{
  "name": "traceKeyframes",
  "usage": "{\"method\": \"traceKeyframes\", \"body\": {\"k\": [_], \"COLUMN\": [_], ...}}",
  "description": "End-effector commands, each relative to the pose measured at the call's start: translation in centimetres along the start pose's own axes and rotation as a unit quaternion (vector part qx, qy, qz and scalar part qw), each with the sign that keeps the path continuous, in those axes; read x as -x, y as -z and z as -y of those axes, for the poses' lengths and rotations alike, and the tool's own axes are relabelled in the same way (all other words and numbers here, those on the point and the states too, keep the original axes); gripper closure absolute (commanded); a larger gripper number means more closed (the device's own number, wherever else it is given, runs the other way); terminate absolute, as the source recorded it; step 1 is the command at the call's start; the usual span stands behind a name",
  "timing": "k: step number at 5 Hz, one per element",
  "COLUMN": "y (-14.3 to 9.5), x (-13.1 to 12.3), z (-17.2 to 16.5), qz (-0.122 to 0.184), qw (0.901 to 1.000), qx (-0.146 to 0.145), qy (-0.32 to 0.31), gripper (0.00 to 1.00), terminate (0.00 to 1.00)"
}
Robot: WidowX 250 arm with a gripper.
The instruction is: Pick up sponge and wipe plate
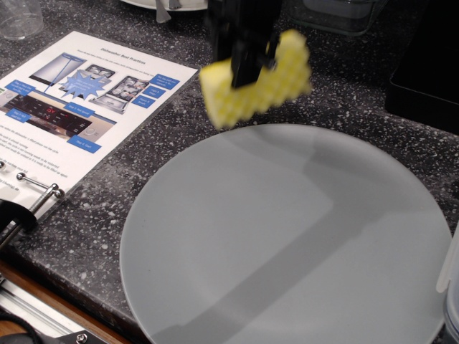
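My gripper point(244, 68) comes down from the top middle and is shut on the yellow sponge point(276, 82). The sponge has a bumpy egg-crate face, is tilted with its right end up, and is blurred. It hangs in the air above the counter, just past the far edge of the plate point(287, 236). The plate is a very large flat pale-grey disc filling the lower right of the view, with nothing on it.
A printed instruction sheet point(79, 100) lies on the dark speckled counter point(358, 93) at left, with binder rings point(36, 186) near the front edge. A white dish point(161, 4) and a clear container point(337, 14) sit at the back. A clear object point(452, 287) stands at far right.
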State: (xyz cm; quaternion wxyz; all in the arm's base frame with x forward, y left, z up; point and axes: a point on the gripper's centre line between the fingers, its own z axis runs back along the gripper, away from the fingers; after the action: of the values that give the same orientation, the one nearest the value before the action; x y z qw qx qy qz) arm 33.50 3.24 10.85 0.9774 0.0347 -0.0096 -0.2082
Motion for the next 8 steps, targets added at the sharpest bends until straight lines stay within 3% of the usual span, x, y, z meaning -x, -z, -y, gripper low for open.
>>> {"method": "traceKeyframes", "body": {"k": [1,3,5,8], "y": [-1.7,2.7,2.7,2.4], "x": [2.3,3.6,4.7,6.9], "z": [2.8,3.0,5.7,12.7], "qz": [0.048,0.034,0.020,0.018], "qw": [0.9956,0.9893,0.9898,0.9917], "qx": [-0.043,-0.121,-0.111,-0.085], "qy": [0.069,0.074,0.087,0.094], "gripper": [1.00,1.00,1.00,1.00], "terminate": [0.00,0.00,0.00,0.00]}}
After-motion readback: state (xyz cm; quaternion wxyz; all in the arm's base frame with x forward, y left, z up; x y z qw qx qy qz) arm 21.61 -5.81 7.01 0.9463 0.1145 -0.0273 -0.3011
